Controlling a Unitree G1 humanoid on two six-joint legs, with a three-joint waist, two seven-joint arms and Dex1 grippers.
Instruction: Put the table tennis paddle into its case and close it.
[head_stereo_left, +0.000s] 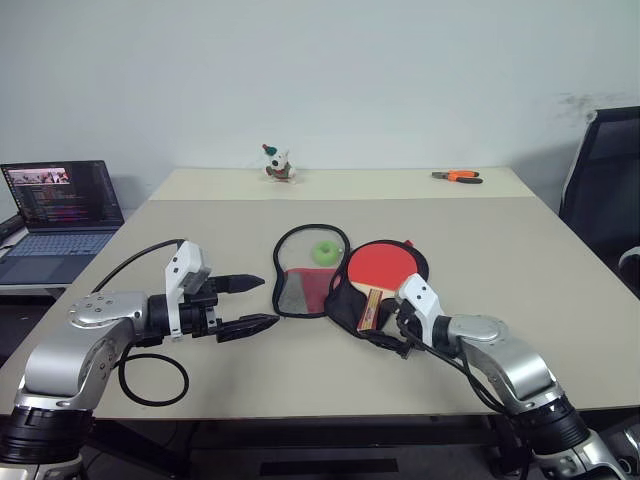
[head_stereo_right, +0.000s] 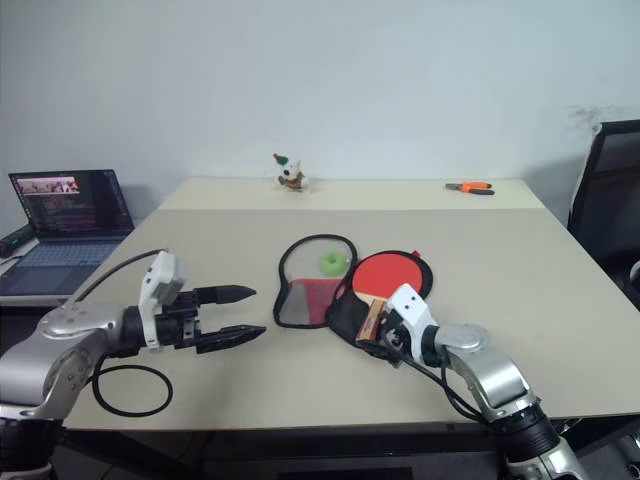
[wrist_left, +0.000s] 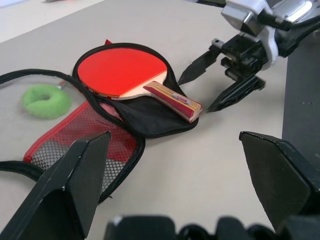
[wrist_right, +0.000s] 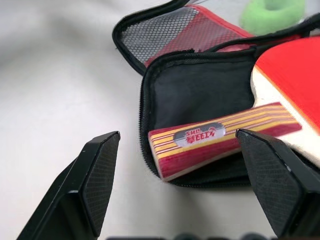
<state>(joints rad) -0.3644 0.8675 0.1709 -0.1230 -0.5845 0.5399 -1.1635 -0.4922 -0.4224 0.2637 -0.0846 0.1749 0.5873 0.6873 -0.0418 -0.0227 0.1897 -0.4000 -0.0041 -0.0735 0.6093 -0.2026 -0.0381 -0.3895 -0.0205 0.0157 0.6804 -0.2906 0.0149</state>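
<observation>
Soft fabric case (head_stereo_left: 312, 283) will flop while the paddle (head_stereo_left: 380, 270) stays stiff, so we'd pinch the lid's zipper rim, both right gripper (wrist_left: 212, 90) and left gripper (head_stereo_left: 248, 304) gaping, empty.

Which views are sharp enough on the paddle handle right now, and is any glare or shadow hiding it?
Right wrist view: the paddle handle is crisp and evenly lit, while the right gripper's near fingers and the green ball look soft. Left wrist view: handle readable, no glare, left gripper's fingers blurred. Left eye view: soft even light, only faint shadows beside the case.
</observation>
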